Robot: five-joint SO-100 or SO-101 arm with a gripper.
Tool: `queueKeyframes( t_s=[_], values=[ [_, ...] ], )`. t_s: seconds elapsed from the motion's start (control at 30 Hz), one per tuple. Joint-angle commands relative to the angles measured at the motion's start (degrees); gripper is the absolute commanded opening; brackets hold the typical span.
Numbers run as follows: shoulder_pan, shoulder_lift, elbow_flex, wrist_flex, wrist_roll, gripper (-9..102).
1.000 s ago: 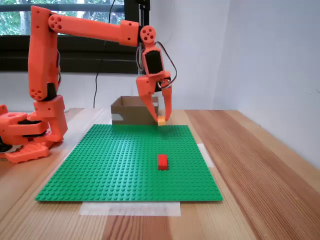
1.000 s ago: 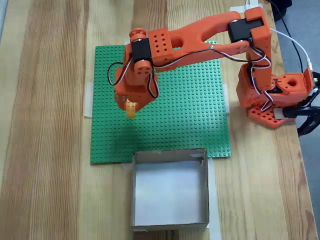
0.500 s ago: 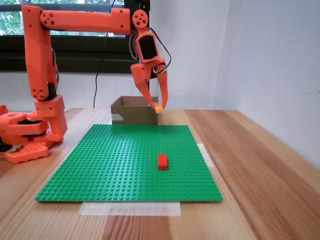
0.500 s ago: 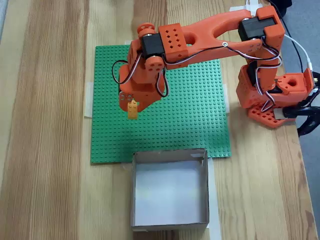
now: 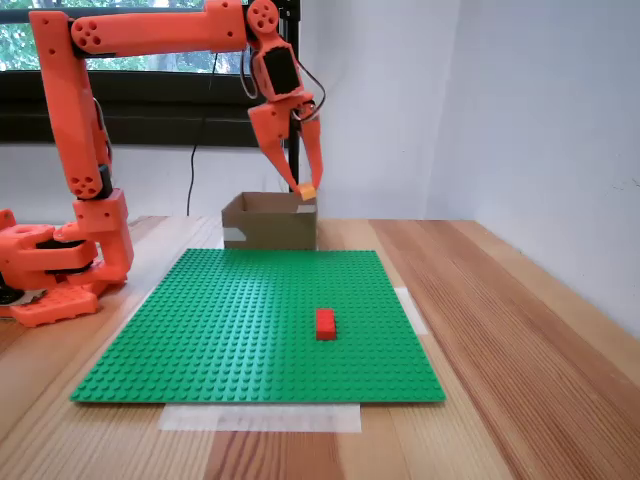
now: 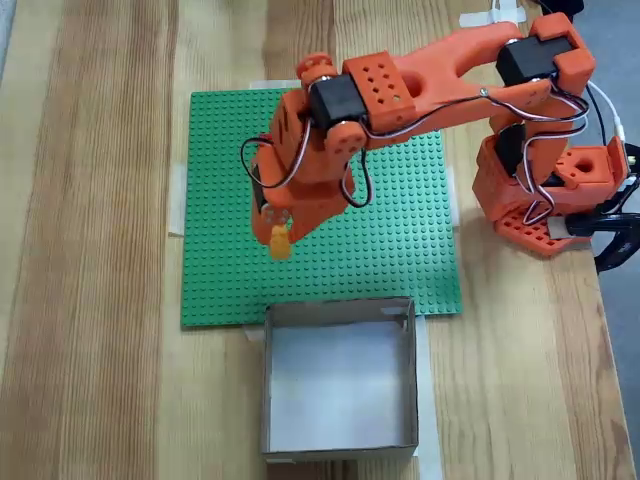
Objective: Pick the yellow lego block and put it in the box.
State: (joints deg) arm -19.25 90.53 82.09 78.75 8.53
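Note:
My orange gripper is shut on the yellow lego block, which hangs high in the air. In a fixed view from the front the block is level with the top edge of the box, near its right corner. From above, the block is over the green baseplate, a short way before the box and to the left of its near wall. The box is open and holds nothing that I can see.
A red lego brick lies on the green baseplate, right of centre in the front view. The arm's base stands beside the plate. Tape strips hold the plate to the wooden table.
The gripper has risen with the yellow block and moved toward the box. The arm's upper link has lifted.

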Motion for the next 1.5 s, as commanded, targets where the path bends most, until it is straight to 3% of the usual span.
queueKeyframes(
  t_s=[0.0,0.7,1.47],
  values=[
    [-2.64,2.64,-3.43,0.79,-0.35,-1],
    [-18.37,-0.53,-7.82,1.93,-2.99,-1],
    [-26.81,-17.05,-15.82,6.15,0.35,-1]
  ],
)
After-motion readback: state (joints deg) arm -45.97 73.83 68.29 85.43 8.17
